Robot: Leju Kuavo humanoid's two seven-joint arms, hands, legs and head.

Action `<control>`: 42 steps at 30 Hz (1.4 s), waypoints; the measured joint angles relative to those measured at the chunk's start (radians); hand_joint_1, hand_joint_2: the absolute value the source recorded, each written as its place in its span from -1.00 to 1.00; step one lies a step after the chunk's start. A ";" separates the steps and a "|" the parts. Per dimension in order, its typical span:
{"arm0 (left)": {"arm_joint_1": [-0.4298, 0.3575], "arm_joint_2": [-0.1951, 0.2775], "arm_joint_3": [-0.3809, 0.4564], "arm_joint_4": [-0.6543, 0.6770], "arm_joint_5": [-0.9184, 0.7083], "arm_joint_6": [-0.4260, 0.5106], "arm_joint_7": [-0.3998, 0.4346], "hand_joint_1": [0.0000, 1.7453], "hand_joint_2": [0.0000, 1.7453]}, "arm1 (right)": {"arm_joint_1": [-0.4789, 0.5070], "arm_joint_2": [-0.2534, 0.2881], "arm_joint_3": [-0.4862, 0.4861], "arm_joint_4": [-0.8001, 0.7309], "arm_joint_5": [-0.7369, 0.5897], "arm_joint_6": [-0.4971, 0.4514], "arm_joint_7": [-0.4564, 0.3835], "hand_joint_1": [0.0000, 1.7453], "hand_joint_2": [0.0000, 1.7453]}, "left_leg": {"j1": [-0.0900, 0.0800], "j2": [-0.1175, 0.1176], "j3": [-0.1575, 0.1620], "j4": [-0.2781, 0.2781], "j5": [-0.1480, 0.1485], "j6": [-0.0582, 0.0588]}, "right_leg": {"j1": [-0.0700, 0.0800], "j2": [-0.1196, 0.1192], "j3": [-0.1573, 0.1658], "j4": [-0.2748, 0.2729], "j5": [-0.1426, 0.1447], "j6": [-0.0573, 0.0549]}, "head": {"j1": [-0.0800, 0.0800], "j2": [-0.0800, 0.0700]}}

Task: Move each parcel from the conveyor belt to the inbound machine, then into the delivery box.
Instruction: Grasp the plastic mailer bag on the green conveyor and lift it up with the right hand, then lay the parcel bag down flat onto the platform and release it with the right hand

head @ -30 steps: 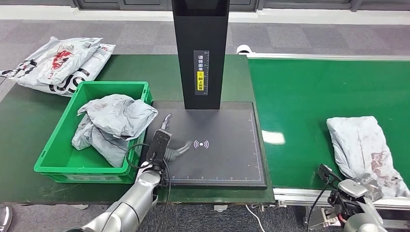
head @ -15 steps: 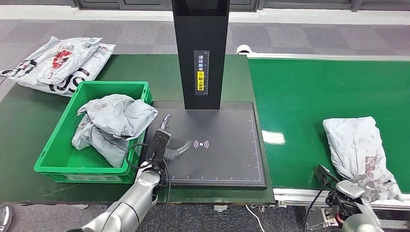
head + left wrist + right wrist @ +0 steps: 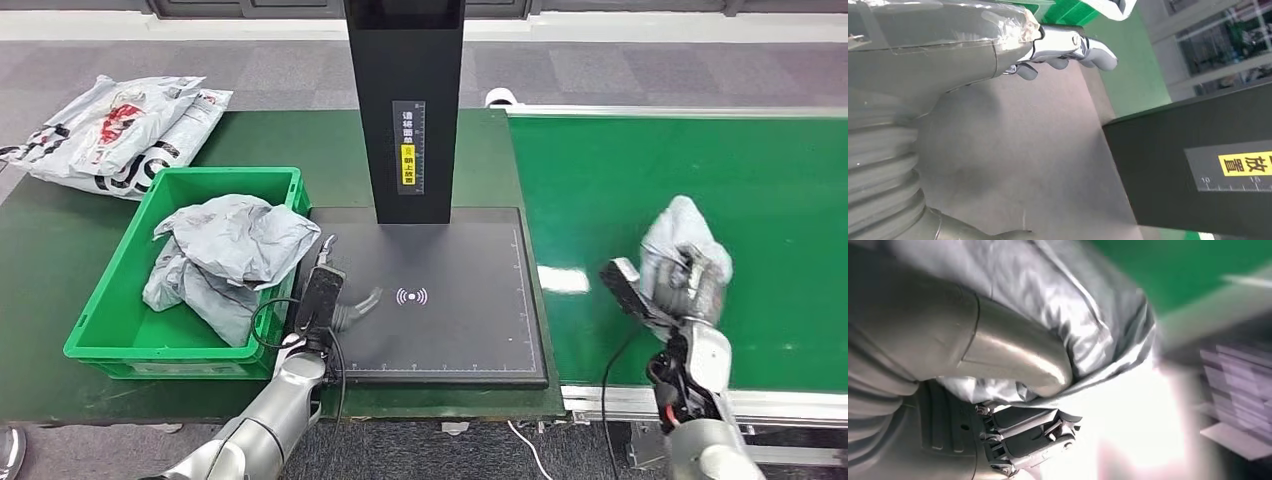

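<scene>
While the right robot hand clamps a crumpled grey plastic parcel above the green conveyor belt,
the left robot hand, fingers apart, hovers above the bare black scanner pad beside the green plastic crate.

Left hand hovers over scanner pad; black column beside.
</scene>
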 joint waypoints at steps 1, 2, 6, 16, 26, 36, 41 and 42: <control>-0.007 -0.002 0.003 0.000 -0.008 0.005 0.008 -1.00 1.00 | 0.008 0.049 -0.019 -0.077 0.010 -0.001 -0.110 1.00 1.00 | 0.000 0.000 0.000 0.000 0.000 0.000 | 0.001 0.000 -0.001 0.000 0.000 -0.001 | 0.000 0.000; -0.013 -0.005 0.004 0.000 -0.015 0.006 0.013 -1.00 1.00 | 0.020 0.090 -0.026 -0.140 0.019 -0.001 -0.161 1.00 1.00 | 0.001 -0.001 0.000 0.000 0.000 -0.001 | 0.001 -0.002 -0.001 0.000 -0.001 -0.002 | 0.000 0.000; -0.027 -0.011 0.014 0.000 -0.031 0.007 0.019 -1.00 1.00 | 0.072 0.184 -0.015 -0.314 0.023 0.001 -0.044 1.00 1.00 | 0.002 -0.011 -0.002 -0.001 0.002 -0.003 | 0.002 -0.012 0.000 0.001 -0.005 -0.004 | 0.000 0.000; -0.029 -0.012 0.036 0.000 -0.038 0.006 0.013 -1.00 1.00 | 0.127 0.242 0.012 -0.453 0.028 0.002 0.045 1.00 1.00 | 0.000 -0.007 -0.003 -0.001 0.001 -0.002 | 0.000 -0.007 -0.002 0.001 -0.004 -0.004 | 0.000 0.000; -0.030 -0.012 0.066 -0.001 -0.057 0.006 -0.004 -1.00 1.00 | 0.107 0.269 0.189 -0.295 0.003 0.012 0.079 1.00 1.00 | 0.001 -0.003 -0.002 -0.002 0.001 -0.003 | 0.001 -0.003 -0.003 0.003 -0.004 -0.005 | 0.000 0.000; -0.030 -0.012 0.111 -0.009 -0.073 0.007 -0.019 -1.00 1.00 | 0.058 0.360 0.655 0.031 -0.231 0.199 0.099 1.00 1.00 | 0.003 -0.002 -0.003 -0.002 0.001 -0.005 | 0.002 -0.002 -0.006 0.004 -0.004 -0.006 | 0.000 0.000; -0.030 -0.012 0.128 -0.009 -0.074 0.009 -0.020 -1.00 1.00 | 0.026 0.364 0.806 0.086 -0.283 0.191 0.116 1.00 1.00 | 0.002 -0.002 -0.003 -0.002 0.001 -0.005 | 0.002 -0.002 -0.005 0.003 -0.004 -0.006 | 0.000 0.000; -0.030 -0.012 0.130 -0.010 -0.074 0.009 -0.020 -1.00 1.00 | 0.024 0.364 0.822 0.091 -0.286 0.190 0.118 1.00 1.00 | 0.002 -0.002 -0.003 -0.002 0.001 -0.005 | 0.002 -0.002 -0.005 0.003 -0.004 -0.006 | 0.000 0.000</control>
